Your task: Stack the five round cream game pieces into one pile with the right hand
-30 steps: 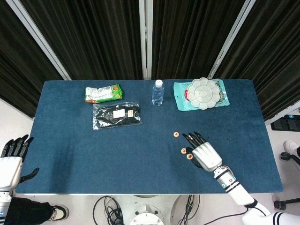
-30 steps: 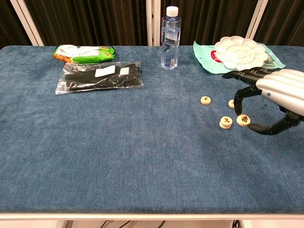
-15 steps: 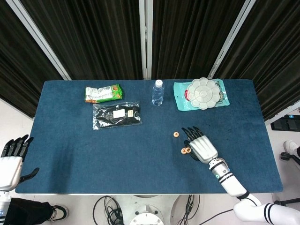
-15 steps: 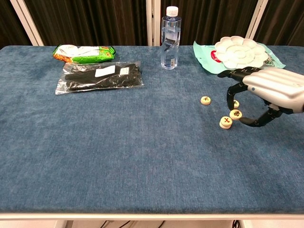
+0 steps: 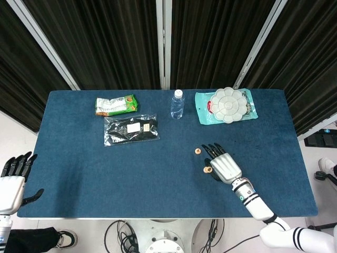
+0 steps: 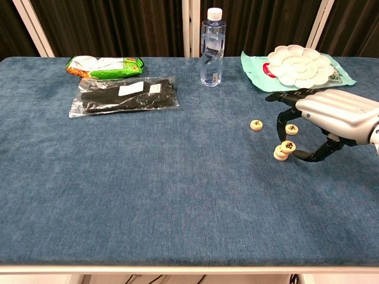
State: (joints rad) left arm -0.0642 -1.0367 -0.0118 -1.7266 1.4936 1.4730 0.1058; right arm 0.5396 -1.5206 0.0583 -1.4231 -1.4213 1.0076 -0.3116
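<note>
The right hand pinches a cream piece in its fingers just over another piece on the counter. Two more pieces lie near. A bottle, palette, glove packet and snack bag sit behind. The left hand hangs off the edge, fingers apart

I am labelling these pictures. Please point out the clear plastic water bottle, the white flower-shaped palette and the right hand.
clear plastic water bottle (image 6: 211,50), chest view, middle of its body
white flower-shaped palette (image 6: 299,65), chest view, its centre well
right hand (image 6: 323,115), chest view, silver back of the hand
</note>
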